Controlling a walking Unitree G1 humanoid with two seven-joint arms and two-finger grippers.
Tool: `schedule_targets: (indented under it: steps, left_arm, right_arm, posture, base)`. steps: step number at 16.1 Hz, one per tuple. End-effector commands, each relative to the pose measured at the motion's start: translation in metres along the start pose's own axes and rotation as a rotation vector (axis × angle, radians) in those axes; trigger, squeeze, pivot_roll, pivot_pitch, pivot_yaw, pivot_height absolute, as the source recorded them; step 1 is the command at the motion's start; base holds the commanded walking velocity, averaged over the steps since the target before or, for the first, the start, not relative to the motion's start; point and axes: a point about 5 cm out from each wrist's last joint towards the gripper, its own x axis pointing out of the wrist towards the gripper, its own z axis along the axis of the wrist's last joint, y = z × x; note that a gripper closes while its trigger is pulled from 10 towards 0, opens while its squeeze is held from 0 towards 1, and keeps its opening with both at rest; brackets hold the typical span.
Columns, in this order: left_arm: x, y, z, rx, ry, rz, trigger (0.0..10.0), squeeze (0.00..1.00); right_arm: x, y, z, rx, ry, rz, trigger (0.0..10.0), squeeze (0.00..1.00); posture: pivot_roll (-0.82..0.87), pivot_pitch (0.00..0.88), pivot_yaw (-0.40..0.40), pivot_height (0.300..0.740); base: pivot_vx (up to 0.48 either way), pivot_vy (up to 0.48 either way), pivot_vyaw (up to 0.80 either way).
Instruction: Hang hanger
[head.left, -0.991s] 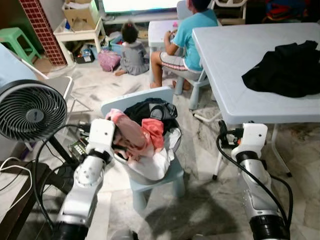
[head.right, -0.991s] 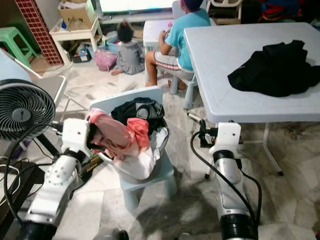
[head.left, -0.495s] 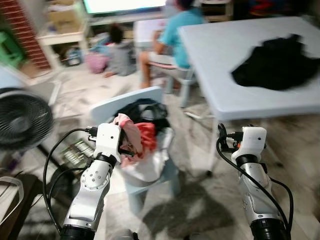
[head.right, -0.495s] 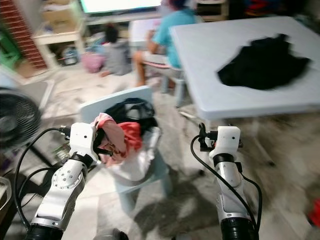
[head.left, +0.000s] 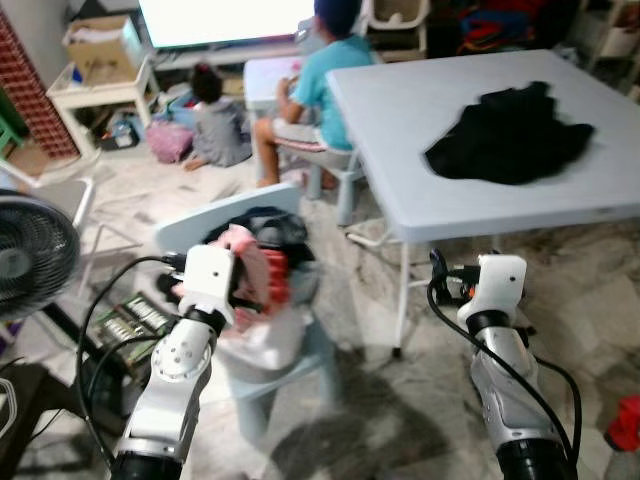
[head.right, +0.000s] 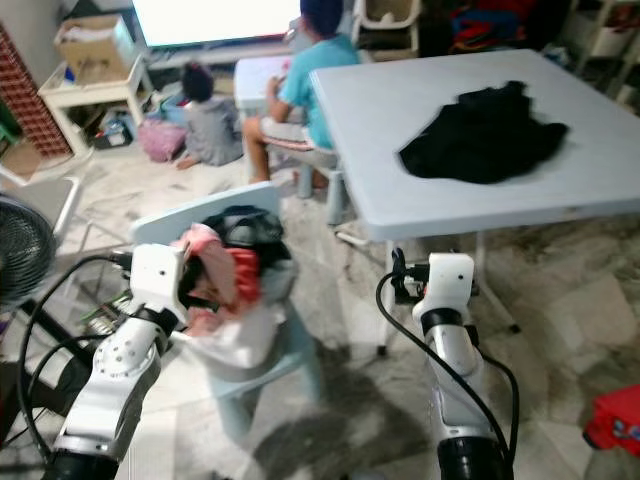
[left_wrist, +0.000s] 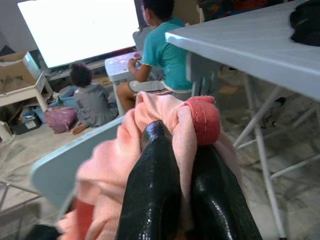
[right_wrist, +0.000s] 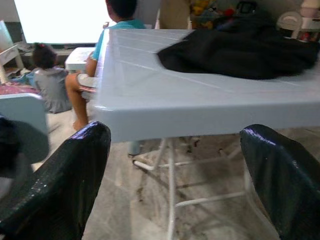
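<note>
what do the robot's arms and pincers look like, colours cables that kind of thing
Both arms are silver-grey jointed segments with a boxy white housing at each wrist. Loose black cables loop from the wrists down the forearms. The left pincer and the right pincer each have two long, glossy black fingers with rounded tips. No markings can be made out.

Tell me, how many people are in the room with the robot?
2. A person in a teal shirt sits on a stool beside the big white table; a smaller person in grey sits on the floor before the bright screen. Others may be out of view.
</note>
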Motion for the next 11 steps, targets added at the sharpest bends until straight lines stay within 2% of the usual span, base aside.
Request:
schedule_targets:
  steps: [1,8,11]
  left_arm:
    - [0.0007,-0.0047,0.0067,-0.006,-0.025,-0.023,10.0,0.00]
    - [0.0004,-0.0072,0.0072,-0.015,-0.021,-0.030,10.0,0.00]
    - [-0.0014,-0.0079,0.0059,-0.026,-0.013,-0.027,10.0,0.00]
  right_arm:
    - [0.0007,-0.0028,0.0046,-0.009,-0.010,-0.001,10.0,0.00]
    - [0.0002,-0.0028,0.0036,-0.015,0.000,0.002,10.0,0.00]
    - [-0.0018,-0.0027,0.0020,-0.018,0.007,0.002,10.0,0.00]
  posture:
    - [-0.01,0.000,0.059,0.740]
    - [-0.01,0.000,0.055,0.740]
    - [-0.01,0.000,0.054,0.740]
  base:
    - [0.000,-0.420,0.00]
    - [0.000,-0.405,0.00]
    - [0.000,-0.102,0.00]
